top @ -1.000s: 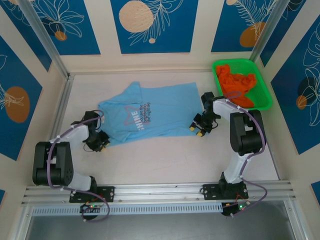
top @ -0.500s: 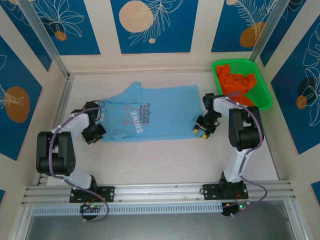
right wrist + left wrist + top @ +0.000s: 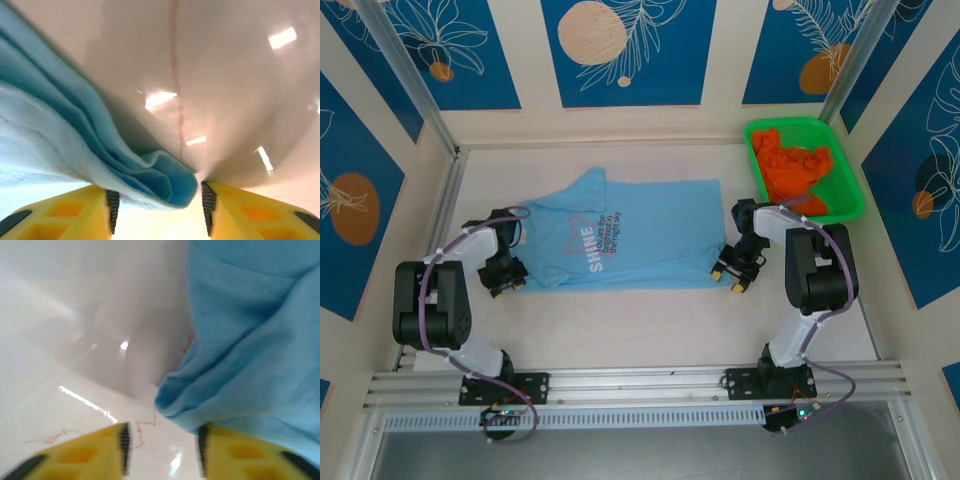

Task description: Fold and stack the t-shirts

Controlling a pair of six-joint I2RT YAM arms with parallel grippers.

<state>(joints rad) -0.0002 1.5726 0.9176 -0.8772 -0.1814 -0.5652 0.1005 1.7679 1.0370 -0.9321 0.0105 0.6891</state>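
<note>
Nearest, low over the table (image 3: 650, 320): left gripper (image 3: 506, 279) about half open and gripping nothing, the bunched left edge of the blue shirt (image 3: 640, 245) loose just ahead of its yellow fingers (image 3: 80, 455) and brushing one of them. At the opposite edge, right gripper (image 3: 730, 279) likewise parted about halfway, a thick fold of cloth slack in the gap with clear space beside it, not pinched. Beyond, the rest of the blue shirt spread flat across mid-table, SHINE print up; farthest, orange shirt (image 3: 795, 170) crumpled in the green basket (image 3: 856, 195) at the far right corner.
</note>
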